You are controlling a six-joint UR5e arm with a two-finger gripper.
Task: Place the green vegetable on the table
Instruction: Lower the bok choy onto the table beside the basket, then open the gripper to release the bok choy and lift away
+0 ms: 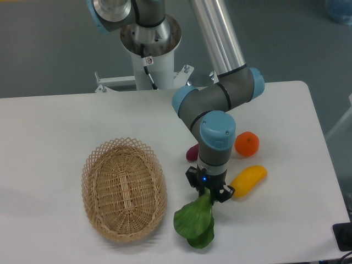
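Your two-finger gripper (208, 192) grips the leafy dark green vegetable (194, 223) by its stem.
It hangs over the white table (49, 132), at three o'clock of the oval wicker basket (124, 188).

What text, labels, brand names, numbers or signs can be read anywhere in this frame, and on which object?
None can be read.
The small white tag on the robot's base column is too small and blurred to read.
The hand, green vegetable, wicker basket, yellow fruit, orange and table carry no visible print.
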